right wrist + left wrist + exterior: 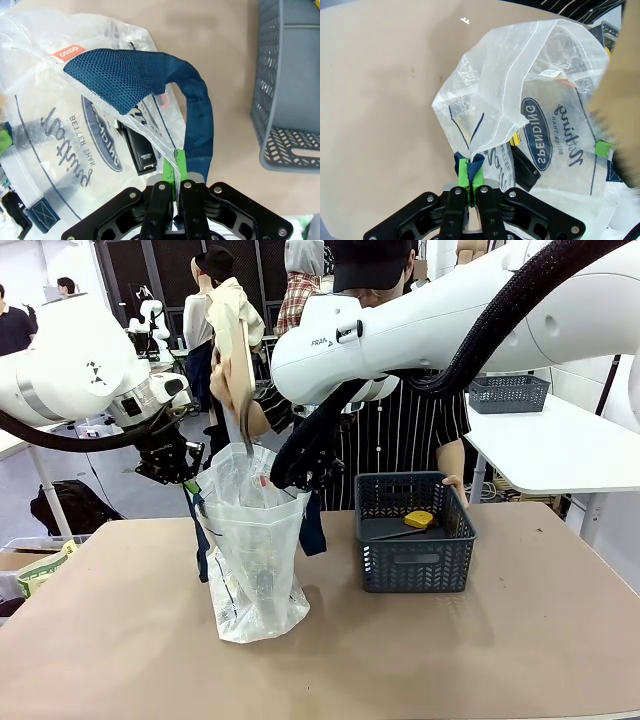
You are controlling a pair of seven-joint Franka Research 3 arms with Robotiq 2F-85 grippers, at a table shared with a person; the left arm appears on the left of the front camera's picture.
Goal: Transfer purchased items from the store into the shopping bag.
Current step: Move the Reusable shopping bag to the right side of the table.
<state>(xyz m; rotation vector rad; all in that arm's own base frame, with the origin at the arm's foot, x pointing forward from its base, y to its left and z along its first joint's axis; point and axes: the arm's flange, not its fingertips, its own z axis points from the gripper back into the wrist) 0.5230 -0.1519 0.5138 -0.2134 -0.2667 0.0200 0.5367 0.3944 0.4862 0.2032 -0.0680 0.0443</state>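
Translucent shopping bag mid-frame: left hand and right hand each clamped shut on opposite rim edges, mouth spread so person can drop purchased items in.

Upright open shopping bag; yellow item in basket

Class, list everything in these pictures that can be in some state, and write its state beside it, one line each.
Shopping bag: upright on the table, mouth held open.
Left gripper: shut on the bag's rim.
Right gripper: shut on the bag's rim beside a navy handle.
Basket: upright, open-topped, two items inside.
Yellow item: lying in the basket.
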